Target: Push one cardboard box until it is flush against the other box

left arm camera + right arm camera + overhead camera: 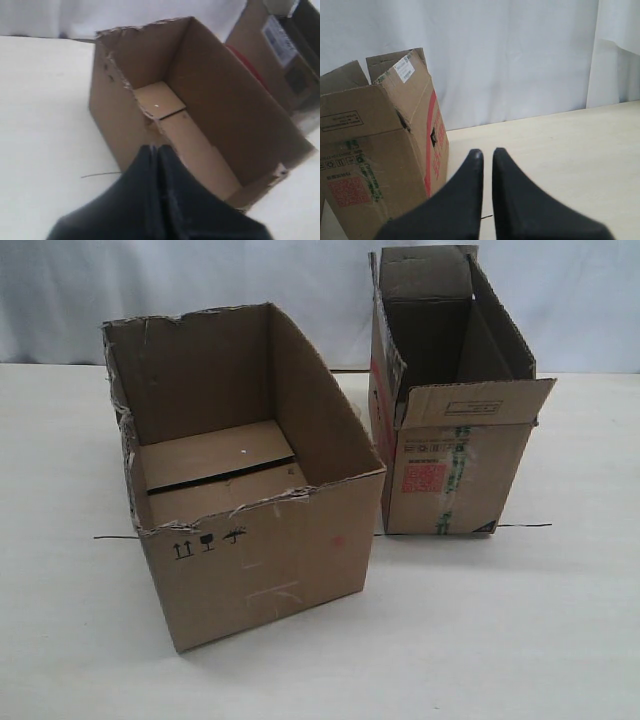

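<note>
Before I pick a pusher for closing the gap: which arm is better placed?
Probably left. Its pincer, shut, sits just outside the wide cardboard box, on the side away from the taller box. The right pincer sits beside the taller box, facing no wall.

Brown cardboard box (255,560); red-labelled other box (450,475).

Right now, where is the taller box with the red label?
In the exterior view the taller box stands on the right of the table, set farther back than the wide ragged-edged box on its left, a gap between them.
</note>
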Controlling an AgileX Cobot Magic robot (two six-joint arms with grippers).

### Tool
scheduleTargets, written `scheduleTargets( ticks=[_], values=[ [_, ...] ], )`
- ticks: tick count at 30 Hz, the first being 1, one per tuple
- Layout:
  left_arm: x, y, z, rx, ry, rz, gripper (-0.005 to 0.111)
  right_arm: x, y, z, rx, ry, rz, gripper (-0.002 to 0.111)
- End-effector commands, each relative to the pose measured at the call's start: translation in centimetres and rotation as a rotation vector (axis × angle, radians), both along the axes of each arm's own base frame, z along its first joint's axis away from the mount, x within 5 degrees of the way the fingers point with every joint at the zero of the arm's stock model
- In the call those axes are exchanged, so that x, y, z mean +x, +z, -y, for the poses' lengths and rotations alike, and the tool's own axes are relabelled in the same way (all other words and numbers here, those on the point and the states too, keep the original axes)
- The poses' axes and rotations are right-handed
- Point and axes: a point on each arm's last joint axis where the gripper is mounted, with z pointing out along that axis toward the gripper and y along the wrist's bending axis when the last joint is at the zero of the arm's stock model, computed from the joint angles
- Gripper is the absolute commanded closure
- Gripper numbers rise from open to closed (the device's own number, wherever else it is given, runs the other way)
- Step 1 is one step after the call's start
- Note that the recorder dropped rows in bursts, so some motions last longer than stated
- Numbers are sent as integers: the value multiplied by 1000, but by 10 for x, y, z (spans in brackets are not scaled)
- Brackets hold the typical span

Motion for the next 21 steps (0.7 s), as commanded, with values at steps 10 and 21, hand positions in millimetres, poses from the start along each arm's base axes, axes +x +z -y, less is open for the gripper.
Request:
scheduleTargets(
  ticks=[10,21],
  values=[
    [-19,-4,66,-43,-498,-113,107,0,-1,0,-9,2,0,103],
    [-3,-63,133,243,-813,-390,107,0,-1,0,-9,2,0,103]
  ],
)
